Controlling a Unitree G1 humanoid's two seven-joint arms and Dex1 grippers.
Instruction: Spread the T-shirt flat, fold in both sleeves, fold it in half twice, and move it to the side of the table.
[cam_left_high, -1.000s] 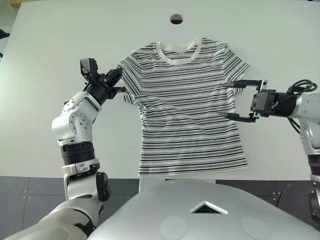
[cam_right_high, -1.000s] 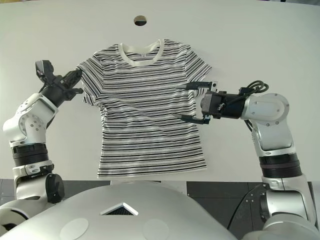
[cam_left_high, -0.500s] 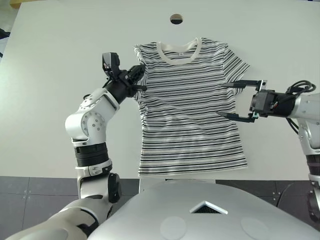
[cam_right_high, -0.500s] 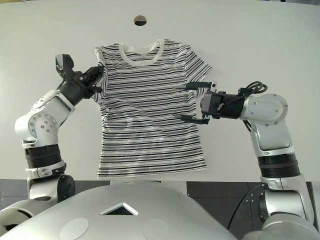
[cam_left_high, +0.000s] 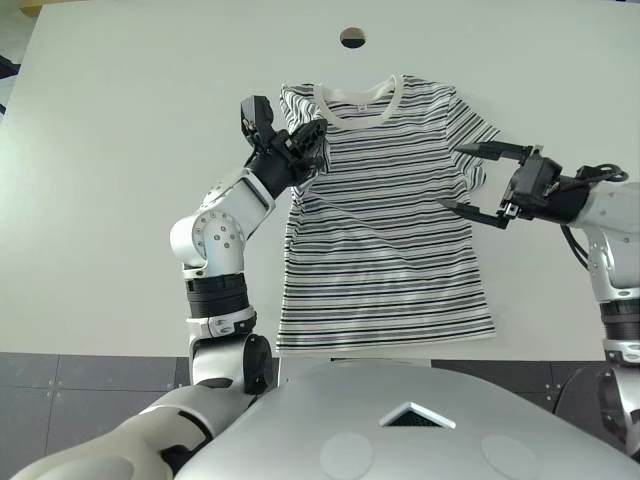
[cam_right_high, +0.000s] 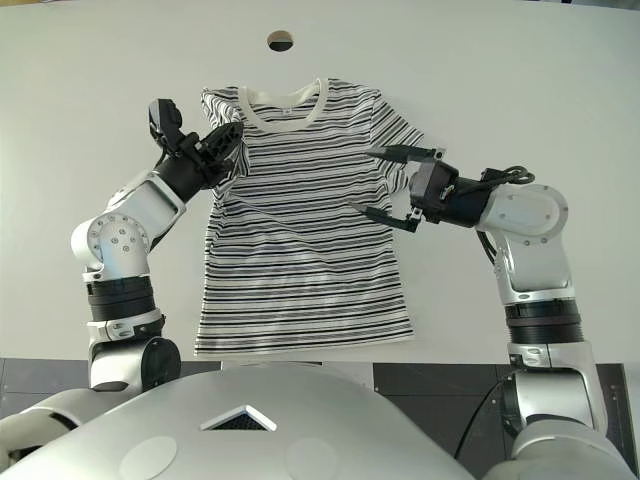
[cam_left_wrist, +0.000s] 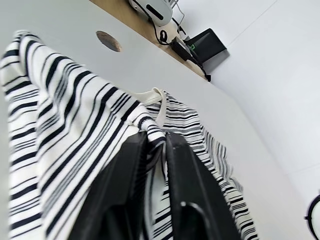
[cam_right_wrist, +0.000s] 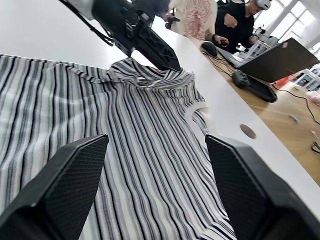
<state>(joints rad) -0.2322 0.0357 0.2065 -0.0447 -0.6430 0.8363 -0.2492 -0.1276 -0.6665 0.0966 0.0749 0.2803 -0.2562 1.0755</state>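
The left claw (cam_left_high: 316, 138) gripped a sleeve (cam_left_wrist: 75, 130) of the T-shirt (cam_left_high: 385, 250), held over the chest to fold inward; the right claw (cam_left_high: 450, 177) hung released beside the other sleeve (cam_left_high: 478, 128)

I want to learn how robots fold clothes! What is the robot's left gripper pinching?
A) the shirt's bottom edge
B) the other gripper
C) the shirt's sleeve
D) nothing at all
C: the left gripper is shut on the striped sleeve of the T-shirt, holding it over the chest, while the bottom edge lies flat.
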